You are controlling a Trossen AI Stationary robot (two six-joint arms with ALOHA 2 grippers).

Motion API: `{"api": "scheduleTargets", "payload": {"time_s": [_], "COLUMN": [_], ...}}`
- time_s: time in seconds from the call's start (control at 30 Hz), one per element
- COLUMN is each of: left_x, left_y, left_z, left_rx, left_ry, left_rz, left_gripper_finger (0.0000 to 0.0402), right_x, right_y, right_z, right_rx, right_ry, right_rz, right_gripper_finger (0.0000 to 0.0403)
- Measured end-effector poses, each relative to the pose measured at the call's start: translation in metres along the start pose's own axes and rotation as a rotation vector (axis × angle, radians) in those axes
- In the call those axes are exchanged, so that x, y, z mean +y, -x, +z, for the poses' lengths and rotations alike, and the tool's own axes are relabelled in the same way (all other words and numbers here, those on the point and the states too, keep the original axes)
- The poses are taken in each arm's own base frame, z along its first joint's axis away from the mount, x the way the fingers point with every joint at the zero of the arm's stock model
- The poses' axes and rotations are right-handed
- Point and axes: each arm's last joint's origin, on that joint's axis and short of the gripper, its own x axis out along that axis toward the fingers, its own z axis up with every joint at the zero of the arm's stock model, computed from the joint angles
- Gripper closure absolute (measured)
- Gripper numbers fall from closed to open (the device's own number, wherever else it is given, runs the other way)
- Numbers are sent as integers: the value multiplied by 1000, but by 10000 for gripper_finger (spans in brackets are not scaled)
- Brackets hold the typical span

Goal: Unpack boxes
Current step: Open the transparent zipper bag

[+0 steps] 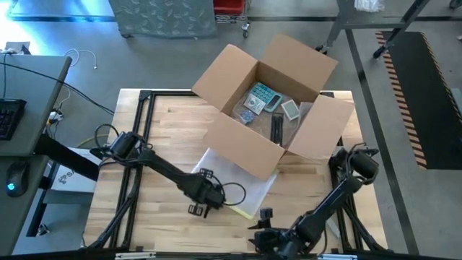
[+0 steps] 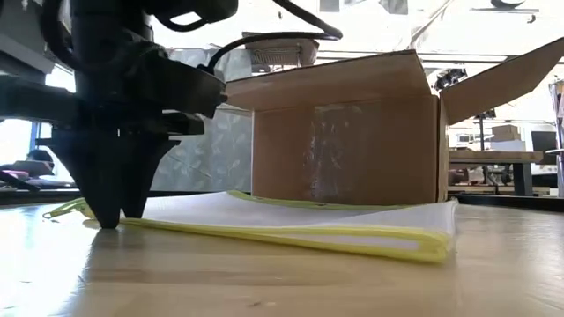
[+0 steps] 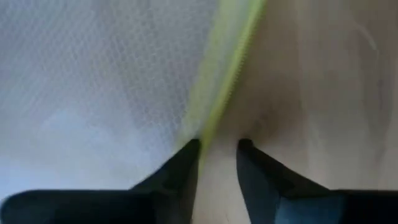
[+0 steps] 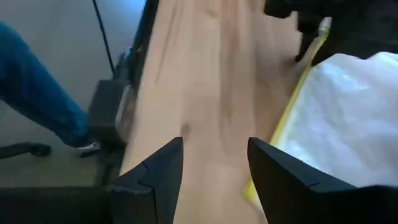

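**Left end effector down at yellow sleeve edge; carton open at far side of bench**

Plain brown corrugated cardboard carton point(image 1: 268, 108) at far centre of pale wooden bench point(image 1: 159, 217), flaps splayed open, small items visible inside. Clear tape strip seen on its near wall in low view. Flat clear sleeve with yellow edge point(image 1: 234, 184) lying on bench just in front of carton, touching or nearly touching its near wall.

Left arm reaching from left side across bench, forearm low, wrist pitched steeply down. Left end effector point(image 3: 217, 149) with fingertips point(image 2: 110, 216) on or just above bench surface at sleeve's yellow edge; jaws narrowly parted, one finger point(image 3: 186, 158) against the yellow edge, nothing clamped between them.

Right arm folded back along near right edge of bench, forearm angled toward near centre. Right end effector point(image 4: 214, 155) raised well above bench surface, tilted down at a slant, jaws parted and empty, bare wood between them, beside sleeve's near corner.
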Motion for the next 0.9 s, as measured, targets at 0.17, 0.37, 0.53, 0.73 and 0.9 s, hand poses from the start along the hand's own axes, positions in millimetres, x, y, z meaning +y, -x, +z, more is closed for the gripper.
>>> {"api": "scheduleTargets", "payload": {"time_s": [0.17,0.37,0.53,0.73,0.9], "left_x": [-14,-68,-100,-108,-108], "left_y": [3,34,88,116,111], "left_z": [-1,-25,-38,-45,-42], "left_rx": [-2,-72,-371,-643,-661], "left_ry": [93,360,691,836,840], "left_rz": [-58,-120,-251,-261,-239], "left_gripper_finger": [393,400,401,401,401], "right_x": [7,8,7,-4,-21], "right_y": [6,8,7,-6,-37], "right_z": [-5,-7,-4,11,21], "right_rx": [-2,2,-43,-96,-113], "right_ry": [20,10,45,116,298], "right_rz": [6,-13,-61,-57,-89], "right_gripper_finger": [238,238,238,238,238]}}
